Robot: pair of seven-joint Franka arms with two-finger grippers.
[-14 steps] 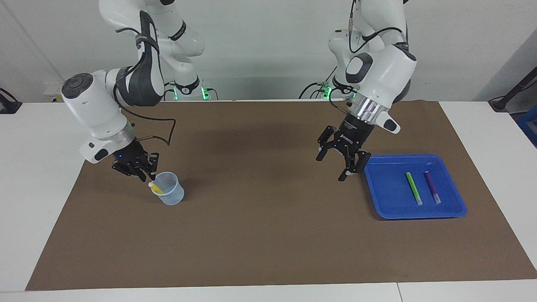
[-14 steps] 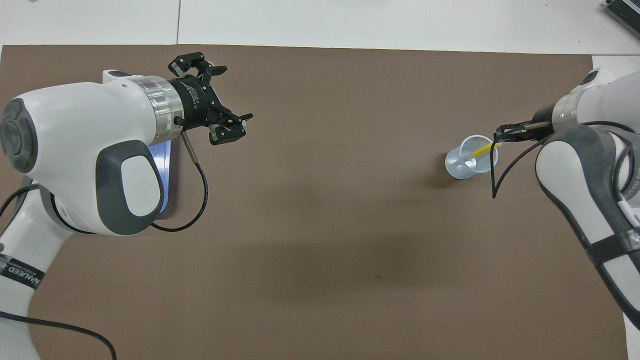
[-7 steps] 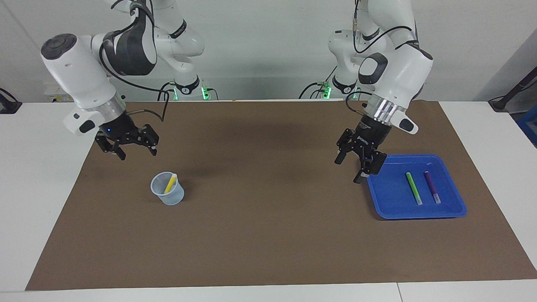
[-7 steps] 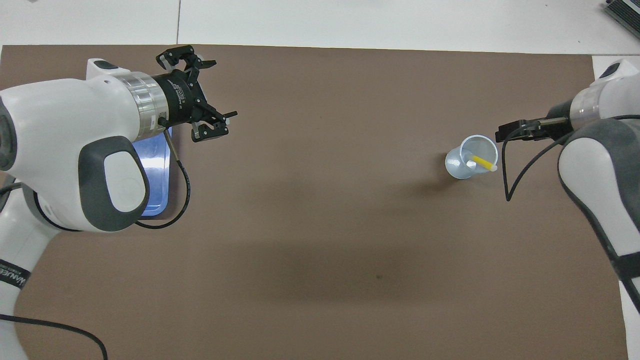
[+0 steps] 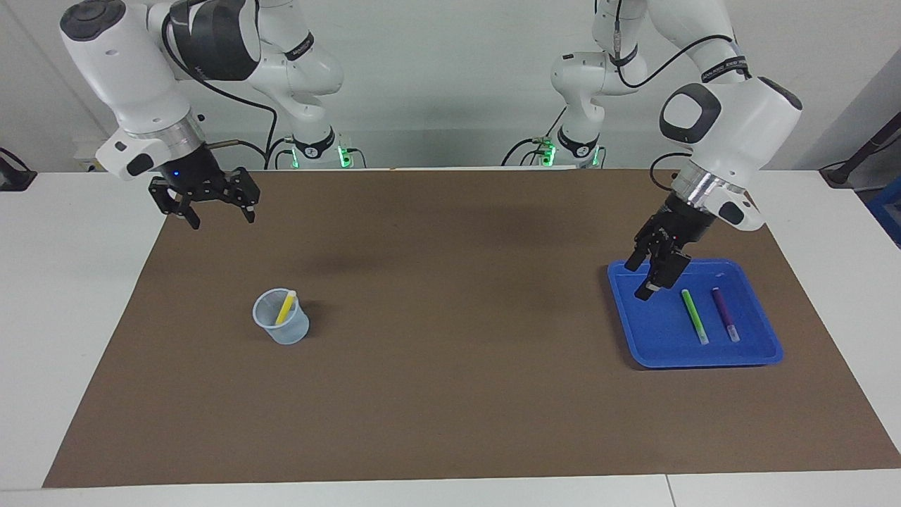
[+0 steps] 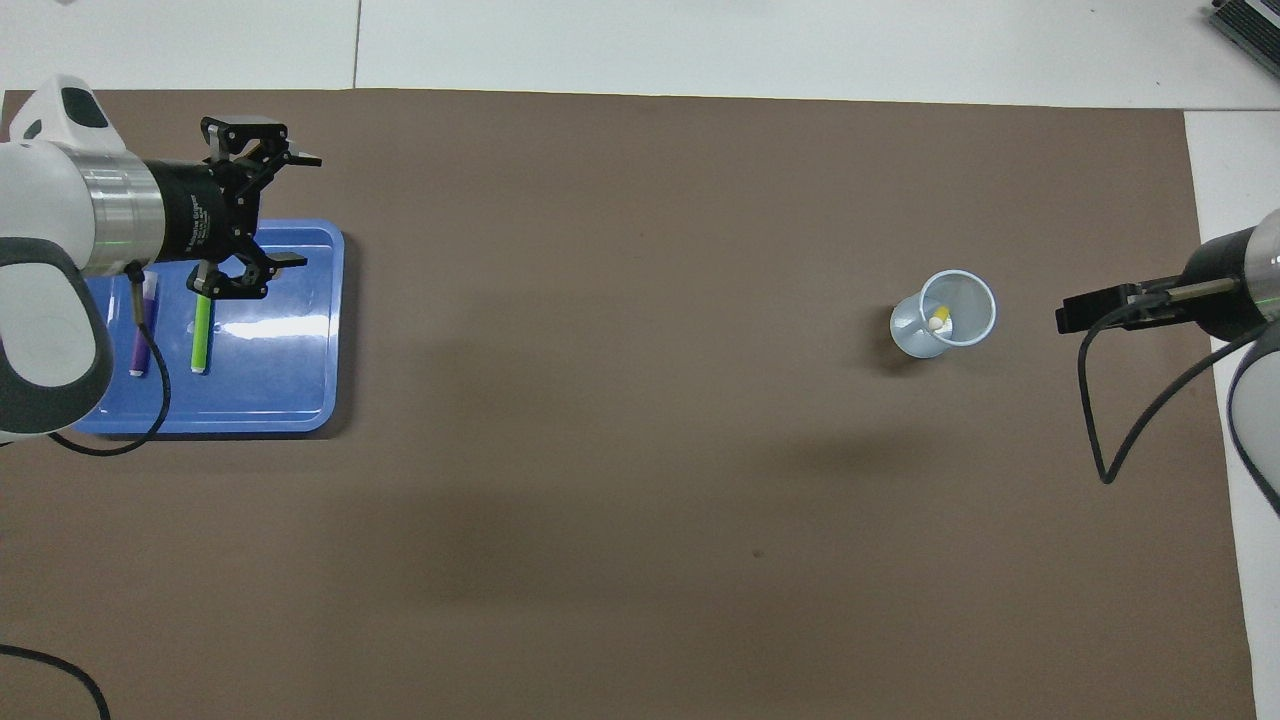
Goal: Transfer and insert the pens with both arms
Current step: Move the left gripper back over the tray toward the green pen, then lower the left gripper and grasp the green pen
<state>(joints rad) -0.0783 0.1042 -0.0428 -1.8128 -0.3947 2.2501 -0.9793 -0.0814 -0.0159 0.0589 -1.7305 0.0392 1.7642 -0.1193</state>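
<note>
A yellow pen (image 5: 285, 308) stands slanted inside the clear plastic cup (image 5: 281, 325) toward the right arm's end of the mat. The same pen (image 6: 940, 320) and cup (image 6: 945, 315) show from above. My right gripper (image 5: 222, 220) hangs open and empty in the air, over the mat on the robots' side of the cup; in the overhead view this gripper (image 6: 1065, 318) shows edge-on. A green pen (image 5: 695, 317) and a purple pen (image 5: 724, 313) lie side by side in the blue tray (image 5: 704, 355). My left gripper (image 5: 637, 282) is open over the tray's inner edge beside the green pen (image 6: 201, 340), holding nothing.
A brown mat (image 5: 450, 394) covers most of the white table. The blue tray (image 6: 335, 330) sits toward the left arm's end, with the purple pen (image 6: 139, 350) partly under the left wrist from above. A black cable (image 6: 1100, 440) loops from the right wrist.
My right gripper let go of the yellow pen into the cup, opened, then rose and drew back toward the robots. My left gripper swung from beside the tray to over it.
</note>
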